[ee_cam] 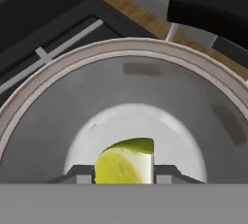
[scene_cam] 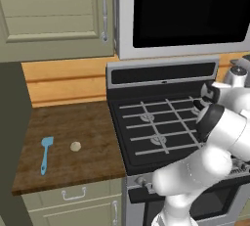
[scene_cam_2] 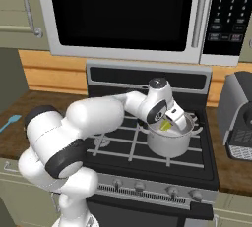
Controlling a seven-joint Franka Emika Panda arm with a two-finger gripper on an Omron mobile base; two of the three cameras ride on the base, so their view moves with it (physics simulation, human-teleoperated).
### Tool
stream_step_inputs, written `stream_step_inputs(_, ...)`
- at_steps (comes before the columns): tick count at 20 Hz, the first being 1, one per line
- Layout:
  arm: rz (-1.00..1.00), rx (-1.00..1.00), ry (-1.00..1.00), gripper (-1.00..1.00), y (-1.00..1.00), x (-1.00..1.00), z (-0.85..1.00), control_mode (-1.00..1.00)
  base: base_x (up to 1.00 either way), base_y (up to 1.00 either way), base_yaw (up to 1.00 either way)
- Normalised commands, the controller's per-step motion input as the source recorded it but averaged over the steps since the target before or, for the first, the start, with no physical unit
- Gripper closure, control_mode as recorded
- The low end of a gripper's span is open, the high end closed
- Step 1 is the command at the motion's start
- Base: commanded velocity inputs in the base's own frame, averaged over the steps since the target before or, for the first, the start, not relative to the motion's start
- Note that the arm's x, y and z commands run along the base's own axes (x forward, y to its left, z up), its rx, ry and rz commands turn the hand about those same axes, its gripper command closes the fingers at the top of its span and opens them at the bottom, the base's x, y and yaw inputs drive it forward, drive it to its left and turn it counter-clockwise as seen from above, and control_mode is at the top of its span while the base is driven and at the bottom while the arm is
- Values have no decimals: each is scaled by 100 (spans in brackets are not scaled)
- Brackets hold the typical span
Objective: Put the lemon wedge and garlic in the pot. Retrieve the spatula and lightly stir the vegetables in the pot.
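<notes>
We hold the lemon wedge (ee_cam: 127, 162) pinched in our hand (scene_cam_2: 170, 123), directly above the open mouth of the pot (scene_cam_2: 170, 142) on the stove. The pale pot floor lies straight below the wedge, so release should drop it inside, though its height above the floor is hard to judge. The garlic (scene_cam: 75, 146) waits on the bench beside the spatula (scene_cam: 45, 154).

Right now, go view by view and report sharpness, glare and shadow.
Left base view: soft, low detail; garlic and spatula cast almost no shadow. Right base view: equally soft; pot shows pale highlights, no harsh glare. Hand view: lemon wedge fairly crisp between the gripper fingertips; pot wall carries blurred dark reflections.
</notes>
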Motion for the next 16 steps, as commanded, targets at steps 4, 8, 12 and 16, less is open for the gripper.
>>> stream_step_inputs(4,1,2,2,100,-10,33,-24,-100,0,0,0)
stream_step_inputs(8,3,3,6,100,-15,16,-26,-100,0,0,0)
stream_step_inputs(12,5,4,7,-100,-4,0,-8,-100,0,0,0)
stream_step_inputs(16,4,3,2,-100,0,1,0,-100,0,0,0)
